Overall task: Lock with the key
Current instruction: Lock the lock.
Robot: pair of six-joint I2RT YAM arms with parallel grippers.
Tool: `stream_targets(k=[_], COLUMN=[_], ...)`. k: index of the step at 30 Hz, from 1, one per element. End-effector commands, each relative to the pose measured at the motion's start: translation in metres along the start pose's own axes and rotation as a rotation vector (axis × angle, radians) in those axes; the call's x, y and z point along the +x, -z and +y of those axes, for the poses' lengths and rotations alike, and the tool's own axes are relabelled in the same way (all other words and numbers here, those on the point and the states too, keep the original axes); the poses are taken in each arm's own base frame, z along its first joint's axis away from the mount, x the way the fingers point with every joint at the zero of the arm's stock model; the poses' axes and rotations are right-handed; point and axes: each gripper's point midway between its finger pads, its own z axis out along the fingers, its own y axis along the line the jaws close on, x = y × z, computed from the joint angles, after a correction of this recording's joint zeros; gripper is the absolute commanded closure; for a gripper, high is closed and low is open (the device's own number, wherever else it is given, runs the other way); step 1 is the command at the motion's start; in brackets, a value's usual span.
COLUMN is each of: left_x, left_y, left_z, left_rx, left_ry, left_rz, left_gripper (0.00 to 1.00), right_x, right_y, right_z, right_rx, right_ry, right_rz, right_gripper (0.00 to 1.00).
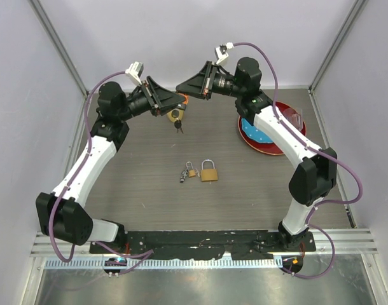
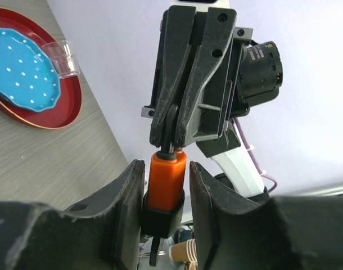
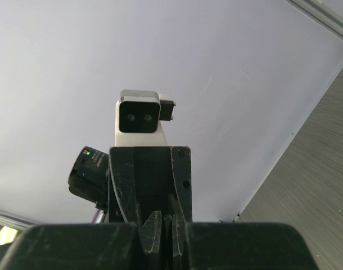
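An orange padlock (image 2: pixel 166 180) with a black base hangs in the air between my two grippers; it also shows as an orange spot in the top view (image 1: pixel 185 98). My right gripper (image 2: pixel 172 143) is shut on its shackle from above, fingertips pressed together (image 3: pixel 166 222). My left gripper (image 2: pixel 165 169) straddles the padlock body: one finger touches the black base and a thin gap shows at the other. A dark key (image 2: pixel 154 253) sticks out under the base. In the top view a brass-coloured piece (image 1: pixel 175 116) and the key (image 1: pixel 178 126) dangle below the left gripper (image 1: pixel 178 98) and the right gripper (image 1: pixel 181 88).
A brass padlock (image 1: pixel 208 173) and a small padlock with keys (image 1: pixel 189 171) lie mid-table. A red plate (image 1: pixel 270 150) holding a blue dish (image 1: pixel 251 133) and a clear plastic piece (image 1: pixel 294 117) sits at the back right. White walls enclose the table.
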Motion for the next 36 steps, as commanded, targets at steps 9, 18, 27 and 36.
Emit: stream_targets(k=[9, 18, 27, 36], left_x=[-0.023, 0.008, 0.013, 0.032], left_y=[0.042, 0.067, 0.062, 0.027], left_z=[-0.017, -0.004, -0.005, -0.006], left_rx=[-0.066, -0.087, -0.07, -0.015], left_ry=[-0.184, -0.151, -0.183, -0.167], left_rz=[-0.076, -0.083, -0.09, -0.02], left_gripper=[0.21, 0.0, 0.03, 0.24], right_x=[-0.014, -0.006, -0.002, 0.0], right_y=[-0.001, 0.002, 0.005, 0.008], right_z=[0.042, 0.041, 0.039, 0.038], right_rx=[-0.063, -0.07, -0.066, -0.055], right_ry=[0.102, 0.061, 0.046, 0.05], right_rz=[-0.013, 0.0, -0.001, -0.002], right_gripper=[0.98, 0.98, 0.98, 0.98])
